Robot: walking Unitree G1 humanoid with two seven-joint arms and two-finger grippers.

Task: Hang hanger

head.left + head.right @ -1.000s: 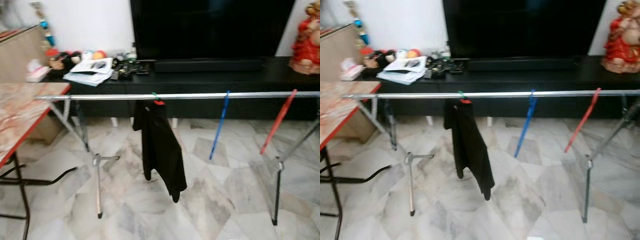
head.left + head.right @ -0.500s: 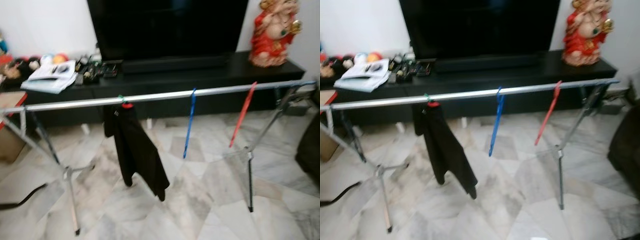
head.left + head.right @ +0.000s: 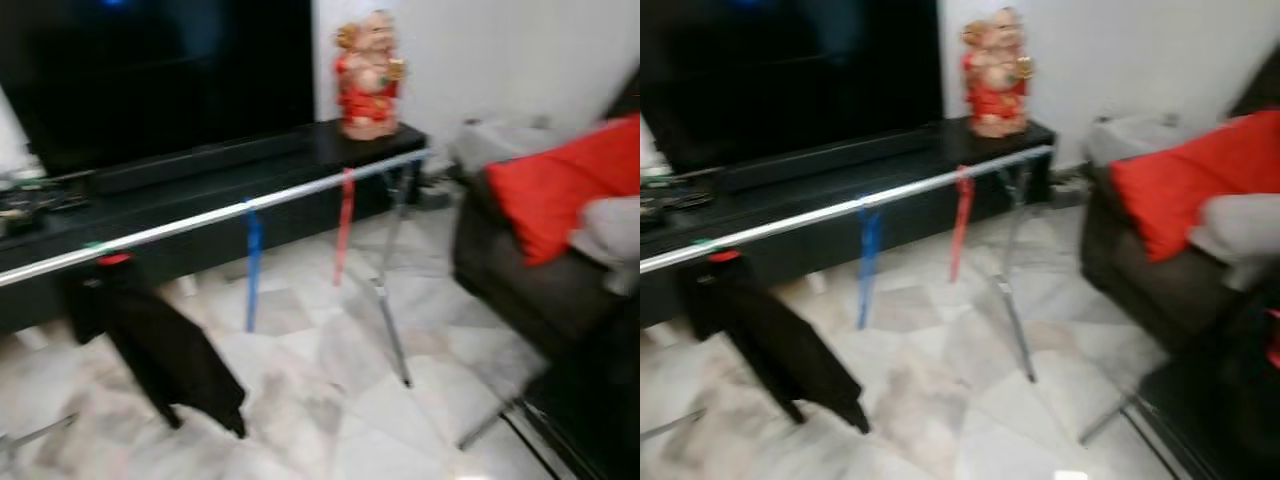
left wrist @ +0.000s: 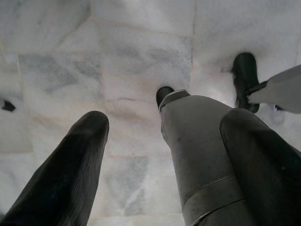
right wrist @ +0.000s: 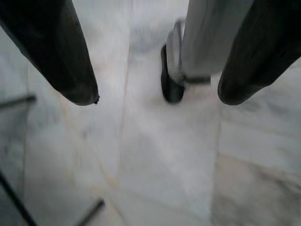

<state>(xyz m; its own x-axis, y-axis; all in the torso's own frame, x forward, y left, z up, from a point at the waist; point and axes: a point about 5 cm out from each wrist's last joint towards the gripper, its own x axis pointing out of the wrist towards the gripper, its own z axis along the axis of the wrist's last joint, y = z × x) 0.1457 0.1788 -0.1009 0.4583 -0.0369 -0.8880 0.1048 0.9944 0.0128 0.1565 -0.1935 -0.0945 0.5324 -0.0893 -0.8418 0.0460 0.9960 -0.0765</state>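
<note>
Both sets of jaws are seen spread wide with nothing between them: the left gripper (image 4: 160,155) and the right gripper (image 5: 155,94) are pointed down at the marble floor (image 5: 155,160), each with a silver leg of the robot and its black foot seen beyond the fingers. No hanger is held, so by this judgement either a hanger is already hung or another is yet to be fetched; which of the two cannot be told. On the rail (image 3: 230,212), three hangers are seen: a green-hooked one carrying a black garment (image 3: 160,350) at about 8 o'clock in the left eye view, a blue hanger (image 3: 252,262) near the centre, and a red hanger (image 3: 343,222) at about 1 o'clock of centre. The bare hangers are seen edge-on, their long axes running roughly up and down, hooks at the top over the rail, planes set across it. The rail itself is run from 9 o'clock up toward 1 o'clock, in front of a black cabinet (image 3: 200,175) bearing a red figurine (image 3: 368,75). A sofa with a red cushion (image 3: 560,185) is seen at 3 o'clock. The head views are blurred.
</note>
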